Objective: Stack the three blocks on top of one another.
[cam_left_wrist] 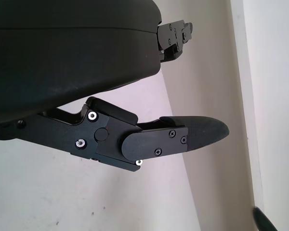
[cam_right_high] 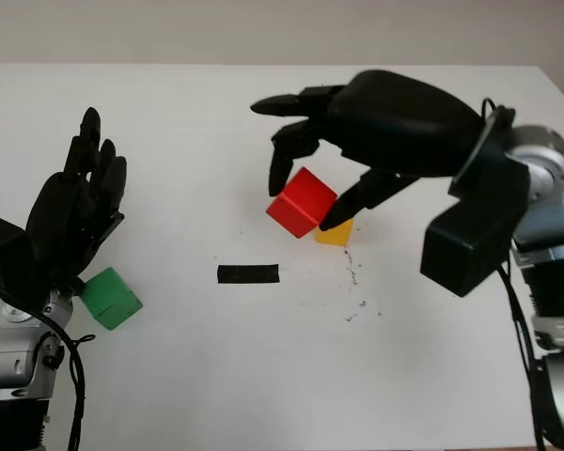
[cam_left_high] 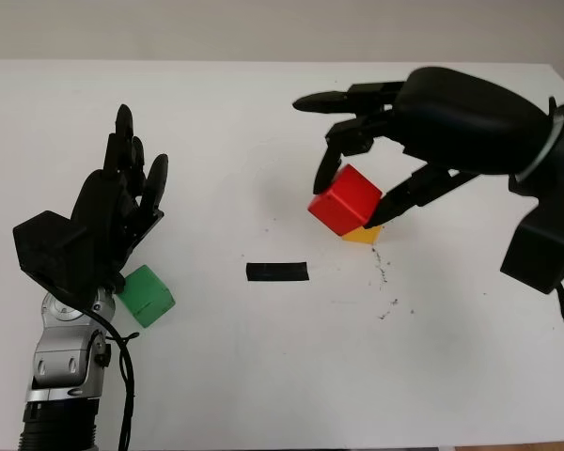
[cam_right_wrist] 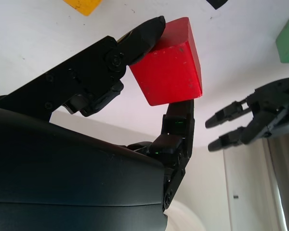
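Matt red block [cam_right_wrist: 169,62] with scuffed paint; smooth black plastic right hand [cam_left_high: 357,164]; matt white table [cam_left_high: 263,376].

White table [cam_left_high: 263,376] carries green block [cam_left_high: 148,295], yellow block [cam_left_high: 362,235], black strip [cam_left_high: 276,272].

No text, label, brand, number or sign could be read on any surface; the blocks, the table and the hands carried no legible writing.

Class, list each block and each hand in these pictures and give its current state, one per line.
Red block: pinched in the right hand, tilted, above the yellow block.
Yellow block: on the table, partly hidden behind the red one.
Green block: on the table, unheld.
Right hand: shut on the red block.
Left hand: open, above the green block.
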Available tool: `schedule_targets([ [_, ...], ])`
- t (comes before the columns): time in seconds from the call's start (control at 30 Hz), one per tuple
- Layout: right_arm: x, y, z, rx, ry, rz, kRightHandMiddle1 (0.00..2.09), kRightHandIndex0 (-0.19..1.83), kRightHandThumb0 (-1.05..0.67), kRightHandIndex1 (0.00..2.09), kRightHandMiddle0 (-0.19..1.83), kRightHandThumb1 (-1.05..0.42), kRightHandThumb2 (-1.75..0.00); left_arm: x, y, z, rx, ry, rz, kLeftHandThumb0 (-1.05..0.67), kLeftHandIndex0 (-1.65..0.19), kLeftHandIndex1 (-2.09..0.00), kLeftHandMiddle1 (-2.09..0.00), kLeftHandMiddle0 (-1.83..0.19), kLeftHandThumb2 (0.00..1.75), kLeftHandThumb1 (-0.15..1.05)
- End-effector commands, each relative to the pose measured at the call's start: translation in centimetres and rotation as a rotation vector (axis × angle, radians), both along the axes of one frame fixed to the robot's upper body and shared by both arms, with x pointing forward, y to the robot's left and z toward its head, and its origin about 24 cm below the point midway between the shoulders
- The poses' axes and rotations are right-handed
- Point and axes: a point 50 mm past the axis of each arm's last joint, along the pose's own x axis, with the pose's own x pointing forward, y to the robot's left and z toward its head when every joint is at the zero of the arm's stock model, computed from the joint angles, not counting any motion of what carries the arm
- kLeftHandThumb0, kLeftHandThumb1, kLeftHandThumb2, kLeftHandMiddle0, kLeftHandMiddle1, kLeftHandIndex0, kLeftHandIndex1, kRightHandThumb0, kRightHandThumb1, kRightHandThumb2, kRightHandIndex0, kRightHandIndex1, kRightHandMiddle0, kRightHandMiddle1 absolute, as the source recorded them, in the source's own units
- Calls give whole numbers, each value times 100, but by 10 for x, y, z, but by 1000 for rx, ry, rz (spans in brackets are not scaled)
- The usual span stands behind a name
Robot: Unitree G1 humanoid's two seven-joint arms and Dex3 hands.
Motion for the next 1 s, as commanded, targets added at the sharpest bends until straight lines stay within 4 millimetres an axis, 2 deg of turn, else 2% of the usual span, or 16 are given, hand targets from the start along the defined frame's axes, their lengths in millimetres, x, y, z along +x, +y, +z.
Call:
schedule_targets([
  [0.0,8,12,3,-26,14,17,80,39,-46,6,94,-75,-5,-2,-1,5,-2,-26,1,-73,19,0,0,19,60,105],
  [0.13,21,26,-5,-78,49,29,91,39,-49,6,91,-78,-6,-2,0,5,-1,-35,4,-75,19,0,0,19,64,105],
  [0.3,33,37,-20,-130,91,38,121,33,-50,4,70,-85,-6,-3,1,8,-12,-61,32,-76,19,0,0,19,63,105],
  [0.4,36,41,-30,-161,104,49,127,29,-50,3,62,-87,-6,-3,3,11,-19,-80,46,-73,19,0,0,19,66,105],
  [0.73,32,51,-58,-221,55,148,138,27,-51,4,60,-86,-5,-3,6,14,-17,-88,58,-74,19,0,0,19,65,105],
  [0.97,28,51,-69,-223,30,201,147,24,-53,4,52,-89,-6,-2,6,15,-12,-84,62,-74,19,0,0,19,65,105],
])
